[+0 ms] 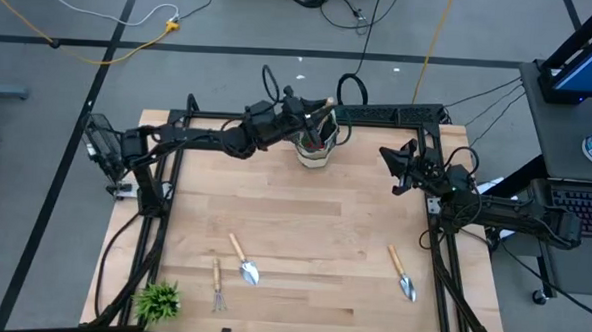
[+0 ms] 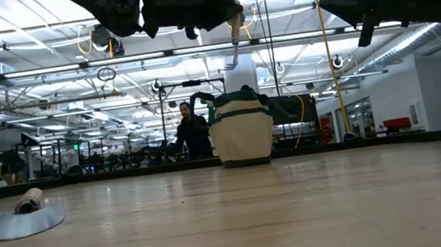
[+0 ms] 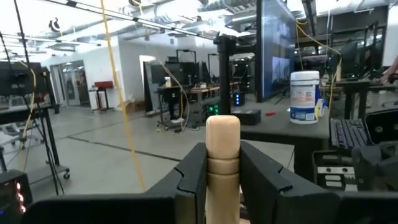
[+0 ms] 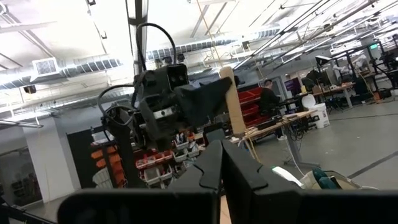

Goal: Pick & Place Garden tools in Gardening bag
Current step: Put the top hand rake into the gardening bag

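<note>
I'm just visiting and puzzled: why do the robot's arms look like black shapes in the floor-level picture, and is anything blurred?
Low view: bright ceiling lights behind silhouette the arms and left hand; the trowel close to the lens is soft, the gardening bag sharper. Left wrist view: the wooden handle looks pale and slightly blurred. High view: even light, faint shadows on the table.

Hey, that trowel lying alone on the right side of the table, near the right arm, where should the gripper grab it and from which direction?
Grip the trowel by its wooden handle, coming straight down from above. It lies flat on the table with the handle toward the far edge and the blade toward the near edge, so the slim handle probably fits between the fingers better than the wider blade. The right gripper is nearest.
</note>
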{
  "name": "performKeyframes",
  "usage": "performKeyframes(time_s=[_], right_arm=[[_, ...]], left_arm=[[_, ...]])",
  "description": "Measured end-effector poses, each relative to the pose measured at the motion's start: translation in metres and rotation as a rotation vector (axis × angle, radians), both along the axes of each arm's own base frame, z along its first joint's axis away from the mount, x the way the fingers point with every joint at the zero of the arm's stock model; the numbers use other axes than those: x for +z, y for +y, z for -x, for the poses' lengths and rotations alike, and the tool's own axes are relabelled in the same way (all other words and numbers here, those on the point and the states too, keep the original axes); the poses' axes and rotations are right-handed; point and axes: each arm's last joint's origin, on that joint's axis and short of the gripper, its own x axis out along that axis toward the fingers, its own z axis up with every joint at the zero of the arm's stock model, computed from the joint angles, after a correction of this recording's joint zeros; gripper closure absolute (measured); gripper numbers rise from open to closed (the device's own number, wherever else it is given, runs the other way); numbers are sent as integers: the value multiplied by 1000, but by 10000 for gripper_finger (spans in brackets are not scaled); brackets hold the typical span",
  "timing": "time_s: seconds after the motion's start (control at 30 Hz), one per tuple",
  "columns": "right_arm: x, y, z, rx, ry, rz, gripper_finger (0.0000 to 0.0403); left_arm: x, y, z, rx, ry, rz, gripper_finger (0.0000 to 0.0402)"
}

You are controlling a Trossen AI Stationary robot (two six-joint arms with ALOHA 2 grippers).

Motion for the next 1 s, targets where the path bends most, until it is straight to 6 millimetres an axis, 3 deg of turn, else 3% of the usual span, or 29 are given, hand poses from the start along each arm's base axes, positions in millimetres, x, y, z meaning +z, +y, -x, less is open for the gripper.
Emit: performKeyframes(time_s=[0.27, 0.63, 0.8, 1.0], right_arm=[[0, 0, 0, 0, 0, 1, 403], [0, 0, 0, 2, 1, 1, 403], [0, 0, 0, 2, 1, 1, 403], [0, 0, 0, 3, -1, -5, 403]], left_arm=[[-12, 14, 4, 16, 59, 151, 324], [-30, 16, 9, 25, 80, 180, 323], [-37, 18, 16, 54, 14, 193, 322], [-51, 19, 9, 44, -49, 205, 322]])
